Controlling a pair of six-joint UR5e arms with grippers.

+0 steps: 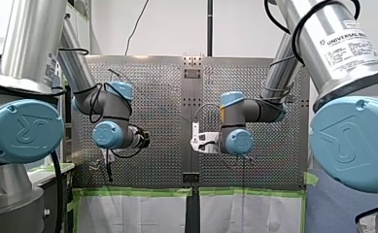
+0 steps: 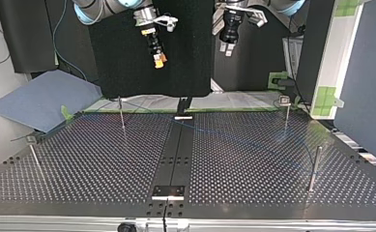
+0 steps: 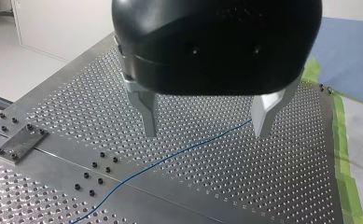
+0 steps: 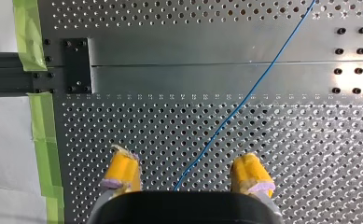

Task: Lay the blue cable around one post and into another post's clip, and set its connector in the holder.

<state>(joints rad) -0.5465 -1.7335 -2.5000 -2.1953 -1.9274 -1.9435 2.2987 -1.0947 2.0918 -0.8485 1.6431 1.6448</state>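
A thin blue cable (image 3: 170, 156) lies loose on the perforated table (image 3: 272, 186). In the left wrist view it runs under the gap between my left gripper's (image 3: 207, 123) metal fingers, which hang open well above it and hold nothing. In the right wrist view the cable (image 4: 244, 100) runs slantwise from between the yellow pads of my right gripper (image 4: 186, 175), which is also open, empty and raised. In the top view both grippers hang high at the back, the right (image 2: 159, 61) and the left (image 2: 225, 48). No connector shows.
Thin upright posts stand on the table in the top view: one at the back left (image 2: 121, 113), one at the back right (image 2: 286, 116), one at the right (image 2: 315, 169), one at the left (image 2: 33, 154). A dark centre strip (image 2: 176, 150) carries small plates. Green tape (image 4: 44, 135) marks the table's edge.
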